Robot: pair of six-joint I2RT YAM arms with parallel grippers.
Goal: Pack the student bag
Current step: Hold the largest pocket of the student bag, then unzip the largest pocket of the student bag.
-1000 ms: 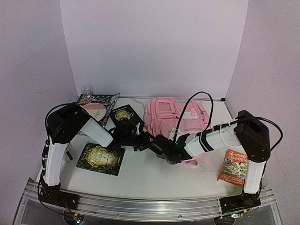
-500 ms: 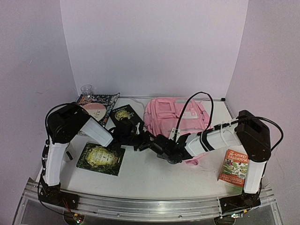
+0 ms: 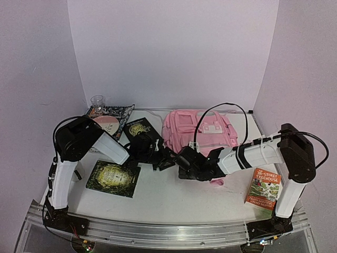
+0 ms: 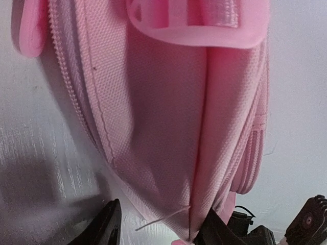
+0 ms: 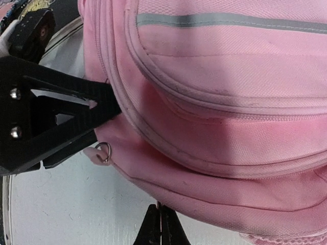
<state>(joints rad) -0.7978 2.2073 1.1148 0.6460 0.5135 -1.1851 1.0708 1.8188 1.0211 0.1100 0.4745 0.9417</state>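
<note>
The student bag [image 3: 202, 134] is a pale-pink backpack lying flat at the table's back middle. My left gripper [image 3: 164, 159] is at its near left corner. In the left wrist view my left gripper [image 4: 162, 230] stands open with the bag's pink corner [image 4: 163, 117] between its fingers. My right gripper [image 3: 185, 161] is at the bag's near edge. In the right wrist view my right gripper [image 5: 160, 224] is shut on a thin bit at the bag's bottom seam [image 5: 214, 168]. A zip pull with a metal ring [image 5: 102, 152] hangs beside the left finger [image 5: 56, 120].
A dark green book [image 3: 113, 178] lies near left. Another dark book [image 3: 139, 128], a pink round plate [image 3: 106, 125], a patterned case [image 3: 109, 112] and a clear glass [image 3: 97, 100] sit at the back left. A Treehouse book [image 3: 265, 188] lies near right.
My right arm has swung to the right and its gripper has moved up against the bag's near edge. The bag has shifted and lies straighter. The left arm has barely moved.
</note>
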